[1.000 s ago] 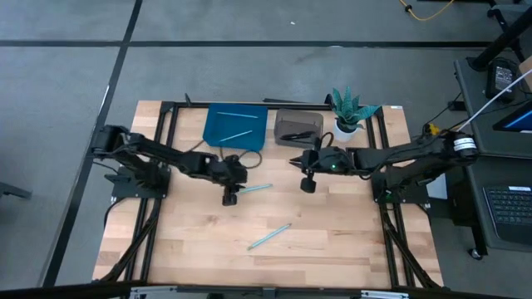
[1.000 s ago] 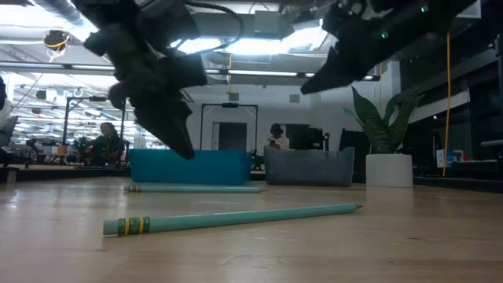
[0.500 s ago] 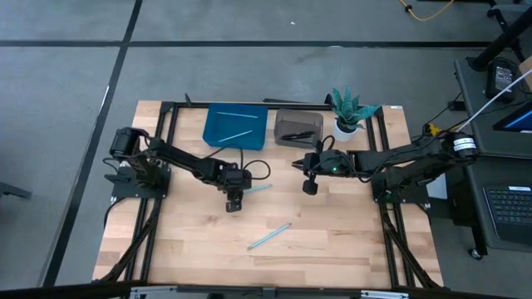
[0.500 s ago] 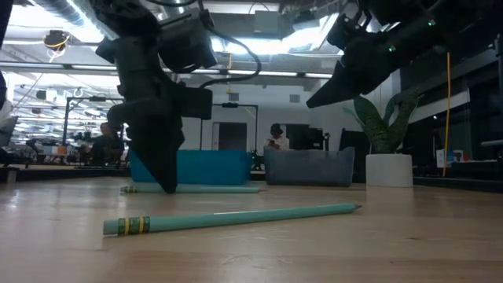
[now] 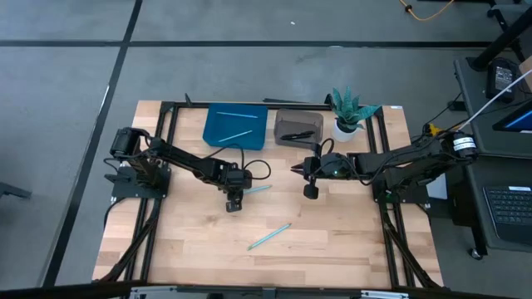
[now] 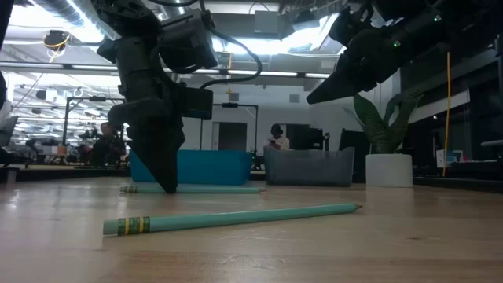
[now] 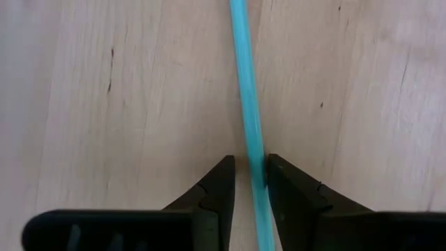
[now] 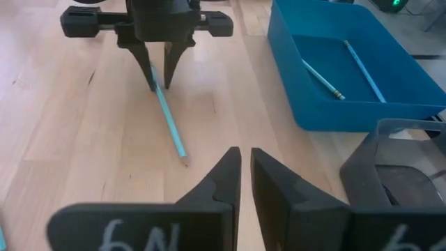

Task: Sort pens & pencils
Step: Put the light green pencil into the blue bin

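A light-blue pencil (image 5: 256,188) lies flat on the wooden table at mid-table. My left gripper (image 7: 249,180) points down over it, open, with one finger on each side near its eraser end (image 6: 130,189). A second pencil (image 6: 236,218) lies nearer the front edge. Two more pencils (image 8: 348,59) lie in the blue tray (image 5: 237,126). Black pens (image 5: 296,135) lie in the grey bin (image 5: 298,127). My right gripper (image 8: 244,164) hovers to the right of the first pencil's tip (image 8: 184,160), shut and empty. My left gripper comes at the pencil from above, its fingers across the shaft. One finger (image 7: 286,192) seems to lie against the pencil's side (image 7: 255,164), while the other (image 7: 221,183) stands a little apart. The pencil rests flat on the table.
A potted plant (image 5: 349,112) stands at the far right beside the grey bin. Black frame rails (image 5: 166,124) run along the table's left, right and far sides. Bare wood lies around the near pencil. People and desks show in the room behind.
My left gripper has sunk to the table and tipped steeper, until its fingertips stand around the mid-table pencil. The pencils have stayed where they were.
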Controlling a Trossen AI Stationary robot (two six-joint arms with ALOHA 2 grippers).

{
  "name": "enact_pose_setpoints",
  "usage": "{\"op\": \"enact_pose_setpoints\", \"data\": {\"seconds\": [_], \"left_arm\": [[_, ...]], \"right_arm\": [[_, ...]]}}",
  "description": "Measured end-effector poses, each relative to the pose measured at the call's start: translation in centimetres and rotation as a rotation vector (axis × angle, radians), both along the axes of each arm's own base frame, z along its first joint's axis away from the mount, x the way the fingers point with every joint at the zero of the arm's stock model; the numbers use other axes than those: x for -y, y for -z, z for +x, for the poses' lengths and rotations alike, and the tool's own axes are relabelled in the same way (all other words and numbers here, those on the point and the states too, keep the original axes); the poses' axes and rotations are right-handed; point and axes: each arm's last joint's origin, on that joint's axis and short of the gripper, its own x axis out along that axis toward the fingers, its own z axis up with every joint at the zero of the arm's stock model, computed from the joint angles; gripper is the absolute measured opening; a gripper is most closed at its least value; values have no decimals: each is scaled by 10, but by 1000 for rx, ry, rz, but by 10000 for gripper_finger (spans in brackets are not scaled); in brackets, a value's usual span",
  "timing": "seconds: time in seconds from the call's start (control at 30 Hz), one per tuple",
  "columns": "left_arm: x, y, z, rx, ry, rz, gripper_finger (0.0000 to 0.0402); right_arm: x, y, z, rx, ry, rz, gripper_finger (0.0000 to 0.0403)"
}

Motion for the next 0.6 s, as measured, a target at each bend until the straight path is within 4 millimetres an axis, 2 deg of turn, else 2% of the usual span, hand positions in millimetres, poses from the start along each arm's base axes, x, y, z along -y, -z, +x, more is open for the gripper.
{"op": "enact_pose_setpoints", "data": {"seconds": [0.4,0.6], "left_arm": [[0,1,-1,-8,4,8,18],[0,1,-1,-9,9,8,19]], "right_arm": [[0,0,0,-1,-1,-2,37],[0,0,0,-1,-1,-2,37]]}}
